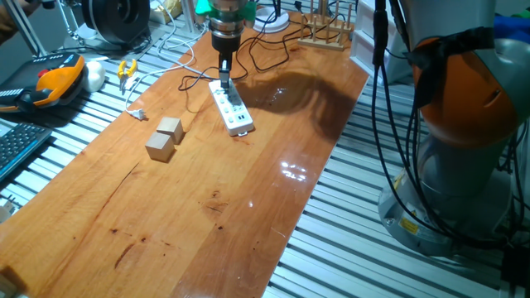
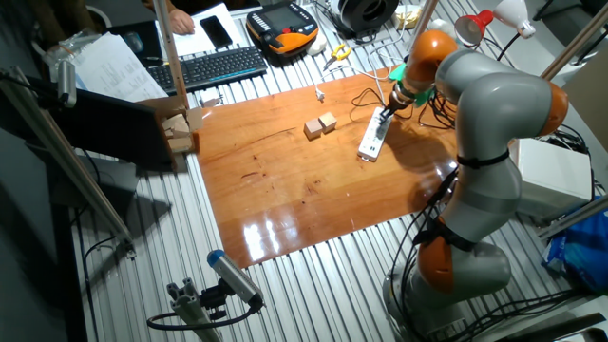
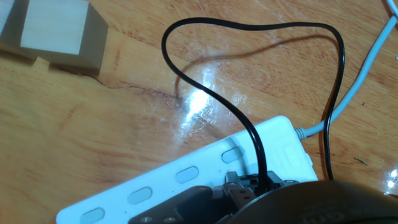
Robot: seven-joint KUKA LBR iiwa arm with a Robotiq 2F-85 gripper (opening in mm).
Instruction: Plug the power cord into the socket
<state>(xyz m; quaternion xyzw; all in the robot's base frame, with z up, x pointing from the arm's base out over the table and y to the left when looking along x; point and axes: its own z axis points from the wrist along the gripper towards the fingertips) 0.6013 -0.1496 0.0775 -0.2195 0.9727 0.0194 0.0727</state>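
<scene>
The white power strip (image 1: 231, 108) lies on the wooden table, pointing away from the front edge; it also shows in the other fixed view (image 2: 371, 140) and in the hand view (image 3: 186, 177). My gripper (image 1: 225, 76) stands upright over the strip's far end, shut on the small black plug (image 3: 249, 185) of the power cord. The plug rests at an outlet near that end; how deep it sits is hidden. The thin black cord (image 3: 211, 99) loops away from the plug over the table (image 1: 195, 80).
Two tan wooden cubes (image 1: 165, 137) sit left of the strip, both partly showing in the hand view (image 3: 59, 31). A white cable (image 3: 367, 71) leaves the strip's end. Another white cable with a small connector (image 1: 137, 113) lies at the table's left edge. A wooden rack (image 1: 325, 33) stands at the back.
</scene>
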